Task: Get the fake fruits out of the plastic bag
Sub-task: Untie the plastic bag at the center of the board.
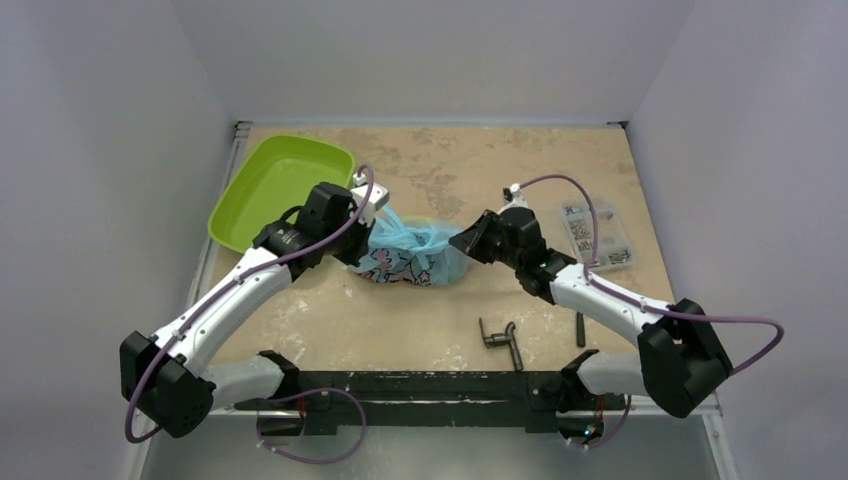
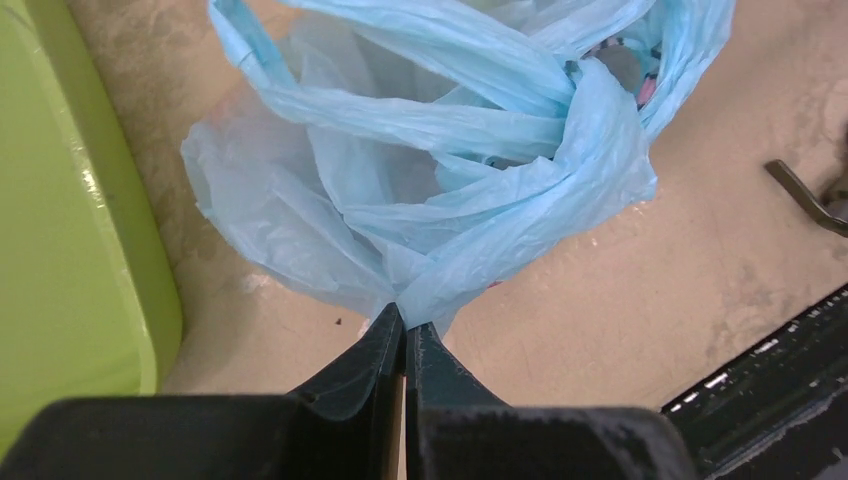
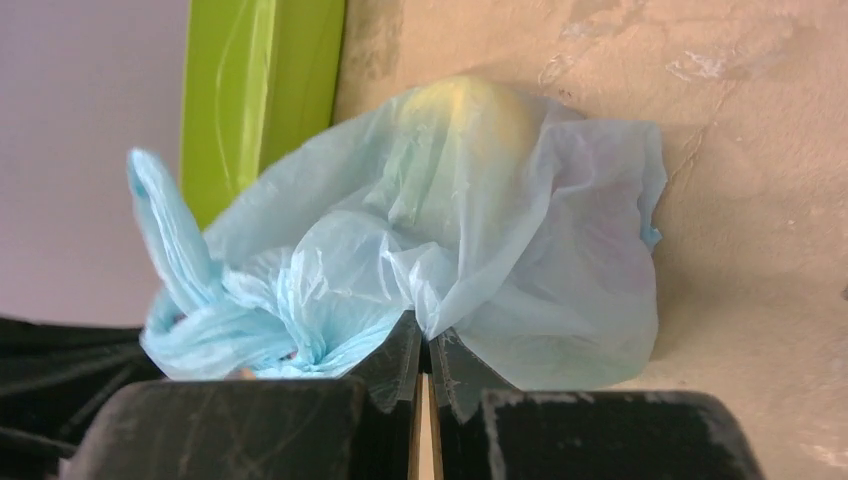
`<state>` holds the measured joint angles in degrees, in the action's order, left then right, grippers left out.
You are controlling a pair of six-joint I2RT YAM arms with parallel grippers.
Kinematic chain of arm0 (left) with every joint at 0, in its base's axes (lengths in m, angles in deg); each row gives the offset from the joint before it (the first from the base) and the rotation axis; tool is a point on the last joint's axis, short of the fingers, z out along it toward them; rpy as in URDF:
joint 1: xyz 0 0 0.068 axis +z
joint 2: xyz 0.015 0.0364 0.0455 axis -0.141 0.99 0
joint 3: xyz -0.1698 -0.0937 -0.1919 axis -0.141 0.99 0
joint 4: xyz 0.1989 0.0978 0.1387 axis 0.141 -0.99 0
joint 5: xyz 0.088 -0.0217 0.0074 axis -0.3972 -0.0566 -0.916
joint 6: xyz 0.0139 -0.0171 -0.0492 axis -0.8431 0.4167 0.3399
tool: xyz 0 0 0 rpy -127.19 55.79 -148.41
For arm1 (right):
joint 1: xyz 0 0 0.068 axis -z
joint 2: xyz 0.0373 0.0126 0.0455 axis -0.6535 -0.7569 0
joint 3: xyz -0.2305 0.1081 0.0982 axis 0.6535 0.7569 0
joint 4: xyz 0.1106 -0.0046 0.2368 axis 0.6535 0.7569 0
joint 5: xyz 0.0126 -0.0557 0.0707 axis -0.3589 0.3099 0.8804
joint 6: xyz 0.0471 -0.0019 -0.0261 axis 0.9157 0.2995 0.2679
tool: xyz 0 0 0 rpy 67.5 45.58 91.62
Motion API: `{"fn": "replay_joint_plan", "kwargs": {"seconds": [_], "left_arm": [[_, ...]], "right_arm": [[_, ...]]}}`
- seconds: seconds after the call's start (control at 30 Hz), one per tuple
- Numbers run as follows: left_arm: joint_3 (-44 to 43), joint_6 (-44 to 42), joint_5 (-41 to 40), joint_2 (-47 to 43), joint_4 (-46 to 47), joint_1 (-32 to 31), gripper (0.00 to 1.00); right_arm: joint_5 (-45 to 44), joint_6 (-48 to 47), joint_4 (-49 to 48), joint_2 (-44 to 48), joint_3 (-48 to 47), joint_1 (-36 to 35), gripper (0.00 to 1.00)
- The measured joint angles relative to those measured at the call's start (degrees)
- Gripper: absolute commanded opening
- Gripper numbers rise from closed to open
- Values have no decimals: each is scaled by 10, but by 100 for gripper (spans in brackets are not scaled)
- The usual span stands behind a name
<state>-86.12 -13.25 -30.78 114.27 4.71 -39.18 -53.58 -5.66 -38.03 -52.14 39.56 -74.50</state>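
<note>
Plastic bag [image 1: 410,250]: where does it sit, spotter?

Operator, it lies crumpled on the table [image 1: 420,320] between your two grippers, and both are touching it. It is light blue, with pink and black prints.

And my left gripper?

Your left gripper [image 2: 405,318] has its fingers pressed together on a fold of the film. The rest of the bag billows straight ahead of the tips. The lime-green tray [image 2: 70,220] lies just to that gripper's left.

The right one?

Your right gripper [image 3: 422,330] is clamped on a pinch of film at the bag's opposite side, with the bulk ahead of it.

The fruits?

A yellow toy fruit [image 3: 465,110] shows dimly through the film, inside the bag, beyond your right fingertips. The film hides the others. The clear parts box [image 1: 597,235] sits to the right of your right gripper, well apart from the bag.
</note>
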Motion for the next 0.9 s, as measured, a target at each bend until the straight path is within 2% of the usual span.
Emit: {"fn": "replay_joint_plan", "kwargs": {"seconds": [0.03,0.13,0.23,0.3,0.53,0.9], "left_arm": [[0,0,14,-3,0,0,0],[0,0,53,-3,-3,0,0],[0,1,78,-1,-4,1,0],[0,2,90,-1,-5,2,0],[0,3,110,5,-8,2,0],[0,3,114,6,-15,2,0]], "right_arm": [[6,-35,6,7,-1,-1,9],[21,-145,41,29,-16,-8,25],[14,-239,98,45,-53,-20,48],[-18,-303,134,54,-83,-46,56],[-124,-468,197,44,-183,-202,64],[-286,-655,184,-54,-193,-325,63]]}}
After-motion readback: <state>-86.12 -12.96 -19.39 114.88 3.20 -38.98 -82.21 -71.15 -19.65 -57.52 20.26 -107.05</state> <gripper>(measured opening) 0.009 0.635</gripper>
